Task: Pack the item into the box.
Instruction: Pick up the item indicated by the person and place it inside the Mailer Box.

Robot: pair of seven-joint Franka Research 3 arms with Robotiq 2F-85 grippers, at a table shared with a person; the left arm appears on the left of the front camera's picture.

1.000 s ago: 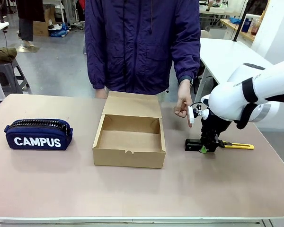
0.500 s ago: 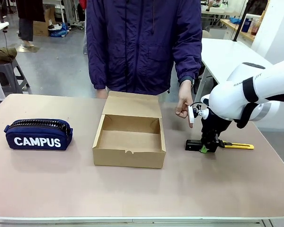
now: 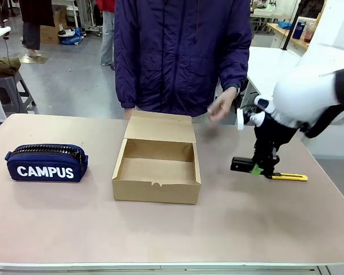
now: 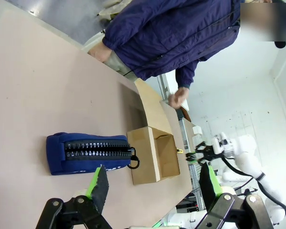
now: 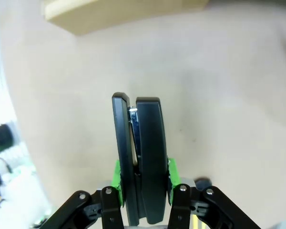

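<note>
Far left of the box, the navy pencil case (image 3: 46, 162) lies zipped, its contents hidden, with "CAMPUS" in white capitals on its side. In the left wrist view, the left gripper (image 4: 152, 174) hangs with its fingers spread wide and nothing between them. The box (image 3: 155, 192) sits with its lid flap folded back toward the person, showing its bare cardboard floor. To the right of the box, the right gripper (image 3: 257, 169) is clamped on the black stapler (image 3: 243, 166), just above the table. The stapler's long axis runs level and its free end points at the box. A yellow-and-black utility knife (image 3: 289, 177) lies just beyond the stapler, farther from the box.
</note>
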